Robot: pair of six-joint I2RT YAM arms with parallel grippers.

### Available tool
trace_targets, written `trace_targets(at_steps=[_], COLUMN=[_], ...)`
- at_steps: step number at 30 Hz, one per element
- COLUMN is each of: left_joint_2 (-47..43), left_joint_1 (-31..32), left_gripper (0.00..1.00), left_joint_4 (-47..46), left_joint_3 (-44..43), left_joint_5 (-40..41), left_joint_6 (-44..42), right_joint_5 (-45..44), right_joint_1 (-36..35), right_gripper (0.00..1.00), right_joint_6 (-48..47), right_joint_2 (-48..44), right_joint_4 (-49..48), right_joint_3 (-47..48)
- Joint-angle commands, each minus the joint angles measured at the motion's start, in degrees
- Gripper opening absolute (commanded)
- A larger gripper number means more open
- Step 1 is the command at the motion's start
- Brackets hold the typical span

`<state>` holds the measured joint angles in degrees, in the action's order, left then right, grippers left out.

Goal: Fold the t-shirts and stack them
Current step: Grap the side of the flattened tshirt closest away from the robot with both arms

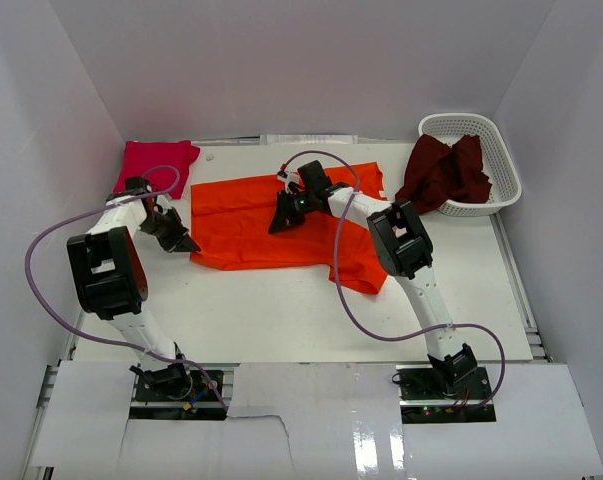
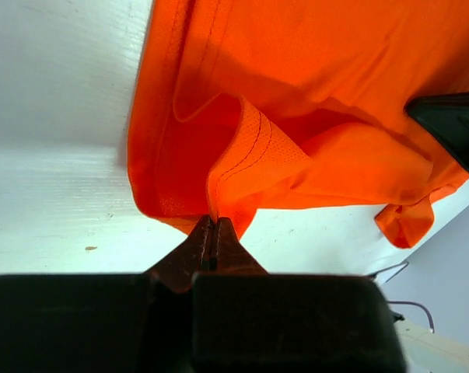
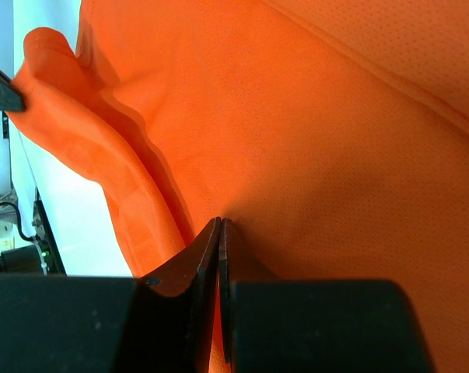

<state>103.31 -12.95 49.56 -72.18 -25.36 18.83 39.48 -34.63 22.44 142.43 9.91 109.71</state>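
A bright orange t-shirt (image 1: pixel 256 225) lies spread across the middle of the table. My left gripper (image 1: pixel 184 241) is at its left edge, shut on a hemmed fold of the orange t-shirt (image 2: pixel 242 167); its jaws (image 2: pixel 213 223) meet on the cloth. Over the shirt's upper middle my right gripper (image 1: pixel 282 221) is shut on a pinch of the orange t-shirt (image 3: pixel 312 148), with its tips (image 3: pixel 220 224) pressed together. A magenta-pink t-shirt (image 1: pixel 157 162) lies at the back left. The dark maroon t-shirt (image 1: pixel 443 172) hangs over the basket's rim.
A white lattice basket (image 1: pixel 497 160) stands at the back right. White walls enclose the table on three sides. The right arm (image 1: pixel 401 240) reaches over the orange shirt's lower right part.
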Motion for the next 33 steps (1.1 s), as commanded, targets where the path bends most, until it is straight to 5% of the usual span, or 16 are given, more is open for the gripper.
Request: trace_targets(at_steps=[1,15,24,33], left_joint_2=[-3.29,-12.69,-12.87,-13.48], left_joint_1=[-0.32,-0.23,-0.67,-4.98], left_gripper=[0.00,0.00,0.00,0.00], left_joint_4=[-0.17,1.06,2.03,1.68], left_joint_3=[1.51,12.06,12.77,14.09], left_joint_5=[-3.55,-3.03,6.98,5.42], left_joint_6=[-0.73,-0.54,0.77,1.56], right_joint_5=[-0.90,-1.78,-3.80,-4.85], right_joint_1=[0.18,0.18,0.18,0.44], right_gripper=[0.08,0.08,0.08,0.08], right_joint_6=[-1.34,-1.69,-2.31,-3.01], right_joint_2=[-2.33,-2.95,-3.65,-2.95], right_joint_4=[1.60,2.83,5.02,7.67], right_joint_3=[-1.34,-2.31,-1.96,-0.73])
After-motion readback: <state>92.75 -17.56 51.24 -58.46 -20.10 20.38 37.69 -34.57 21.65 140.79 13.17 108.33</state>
